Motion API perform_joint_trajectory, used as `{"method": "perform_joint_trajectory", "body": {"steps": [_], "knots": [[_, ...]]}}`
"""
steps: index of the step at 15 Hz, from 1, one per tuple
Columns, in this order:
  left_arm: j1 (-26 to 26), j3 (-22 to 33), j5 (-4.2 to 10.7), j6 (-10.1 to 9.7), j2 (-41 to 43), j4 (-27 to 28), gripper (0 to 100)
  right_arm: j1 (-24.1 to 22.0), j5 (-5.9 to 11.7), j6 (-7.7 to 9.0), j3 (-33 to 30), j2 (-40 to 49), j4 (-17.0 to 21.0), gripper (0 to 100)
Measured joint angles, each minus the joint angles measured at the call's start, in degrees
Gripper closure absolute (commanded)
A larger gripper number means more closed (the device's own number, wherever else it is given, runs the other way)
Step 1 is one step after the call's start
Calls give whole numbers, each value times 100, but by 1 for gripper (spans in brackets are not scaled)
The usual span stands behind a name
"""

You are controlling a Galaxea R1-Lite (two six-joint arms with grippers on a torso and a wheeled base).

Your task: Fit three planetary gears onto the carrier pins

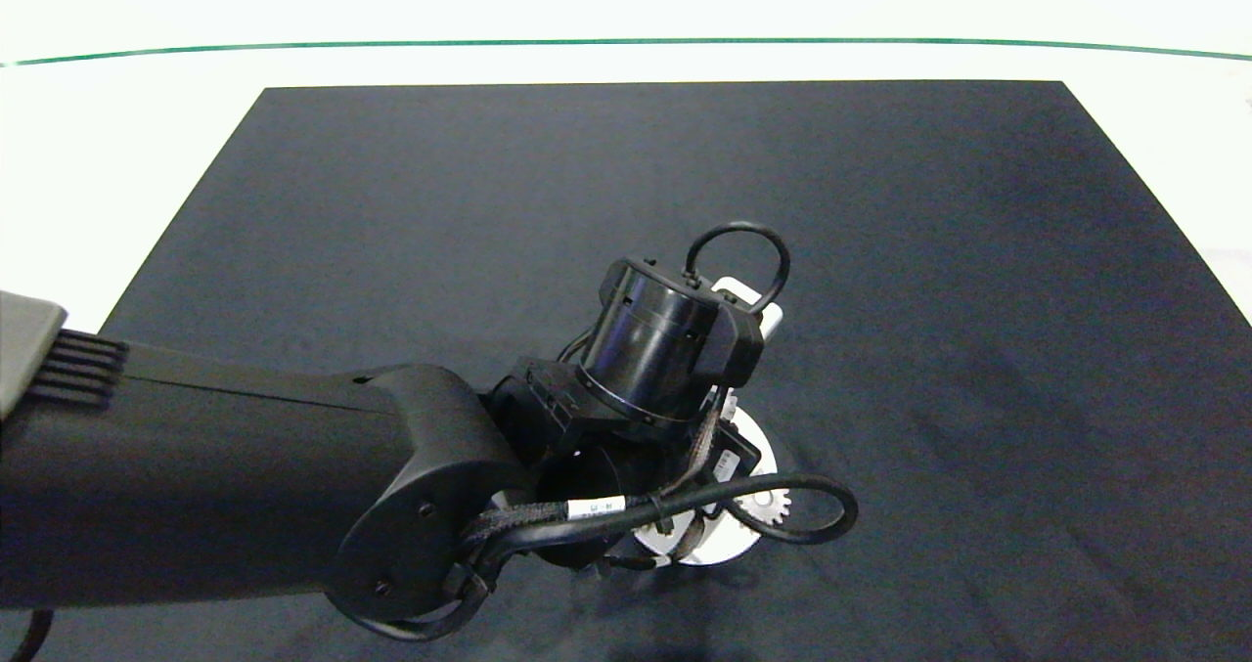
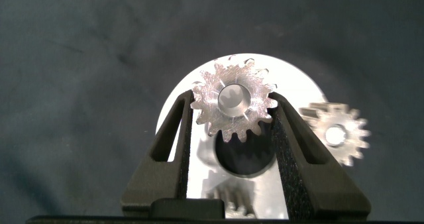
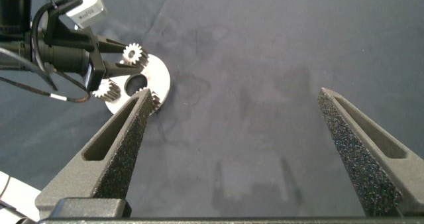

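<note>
Pinching one gear (image 2: 233,103) flat, bore axis vertical, left gripper (image 2: 232,118) hovers over disc (image 2: 298,85); right gripper (image 3: 242,134) spread wide.

Even bright light; white table (image 1: 147,105) glares; side gear (image 2: 336,135) blurred.

the left arm (image 1: 245,476) and its cable (image 1: 763,520) cover the disc (image 1: 758,457); the dark mat (image 1: 929,251) beyond lies open.

Shiny metal gear (image 2: 233,103), matt cloth mat (image 1: 880,251)
</note>
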State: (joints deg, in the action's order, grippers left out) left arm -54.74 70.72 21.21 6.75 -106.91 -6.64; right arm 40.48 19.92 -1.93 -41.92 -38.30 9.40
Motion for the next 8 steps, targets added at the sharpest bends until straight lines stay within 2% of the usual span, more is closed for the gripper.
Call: {"method": "perform_joint_trajectory", "body": {"steps": [3, 8], "knots": [[157, 1, 0, 66, -9, -5, 84, 2, 0, 0, 9, 21, 5, 0], [249, -32, -5, 68, -4, -13, 84, 9, 0, 0, 34, 52, 5, 0]]}}
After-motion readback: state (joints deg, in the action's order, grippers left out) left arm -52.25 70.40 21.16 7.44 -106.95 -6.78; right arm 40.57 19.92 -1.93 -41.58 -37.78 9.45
